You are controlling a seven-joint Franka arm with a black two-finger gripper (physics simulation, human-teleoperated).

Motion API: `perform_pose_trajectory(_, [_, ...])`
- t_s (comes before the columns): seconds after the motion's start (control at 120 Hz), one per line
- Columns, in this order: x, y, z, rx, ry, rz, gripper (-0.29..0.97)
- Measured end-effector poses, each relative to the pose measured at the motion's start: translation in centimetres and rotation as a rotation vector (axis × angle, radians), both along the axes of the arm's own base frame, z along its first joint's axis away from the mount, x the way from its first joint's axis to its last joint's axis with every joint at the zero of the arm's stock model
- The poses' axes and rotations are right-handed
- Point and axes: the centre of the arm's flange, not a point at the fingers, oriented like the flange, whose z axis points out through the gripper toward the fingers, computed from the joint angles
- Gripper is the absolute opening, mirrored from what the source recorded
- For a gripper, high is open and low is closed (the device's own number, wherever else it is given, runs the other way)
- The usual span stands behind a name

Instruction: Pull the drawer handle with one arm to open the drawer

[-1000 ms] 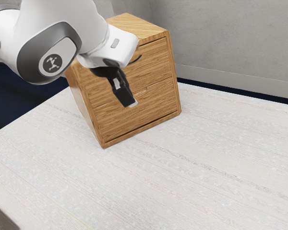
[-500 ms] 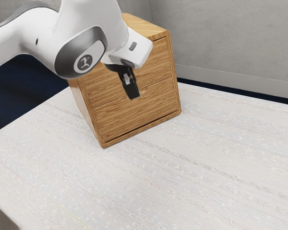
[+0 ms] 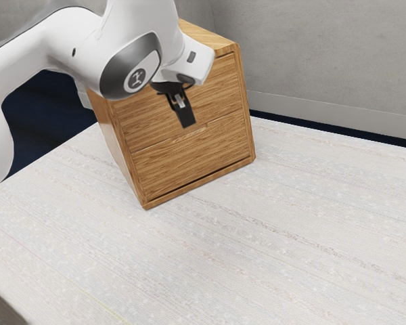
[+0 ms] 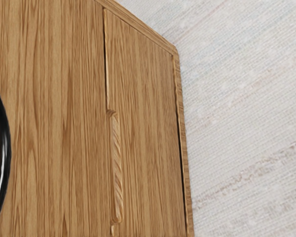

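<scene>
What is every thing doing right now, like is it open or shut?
Light wooden two-drawer cabinet: upright on the whitish table.
Upper drawer: shut.
Lower drawer: shut.
Black curved drawer handle: on the upper drawer, not pulled out.
Black two-finger gripper: in front of the upper drawer, pointing down; grip unclear.

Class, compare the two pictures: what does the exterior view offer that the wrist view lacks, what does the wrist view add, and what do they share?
The exterior view adds the white arm, its black pincer held before the upper drawer front, and the grey wall behind. The wrist view adds a curved black handle against the wood grain, seen close. Shared: the wooden cabinet and the pale table it stands on.
</scene>
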Motion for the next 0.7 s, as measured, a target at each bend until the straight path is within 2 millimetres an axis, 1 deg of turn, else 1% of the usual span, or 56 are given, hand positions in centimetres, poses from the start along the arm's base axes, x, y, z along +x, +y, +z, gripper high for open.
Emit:
perform_pose_trajectory(0.067, [0.5, 0.5, -0.3, 0.003, -0.001, 0.016, 0.68])
perform_pose_trajectory(0.142, [1.1, 0.6, -0.6, 0.004, -0.001, 0.025, 0.68])
perform_pose_trajectory(0.233, [1.6, 1.0, -0.4, 0.006, -0.013, 0.036, 0.68])
perform_pose_trajectory(0.308, [2.3, 1.2, -0.8, 0.01, -0.015, 0.045, 0.68])
perform_pose_trajectory(0.45, [3.5, 2.4, -1.7, 0.017, -0.016, 0.069, 0.68])
perform_pose_trajectory(0.6, [4.1, 2.1, -1.7, 0.018, -0.026, 0.068, 0.68])
perform_pose_trajectory(0.7, [4.6, 1.9, -2.2, 0.019, -0.028, 0.065, 0.68])
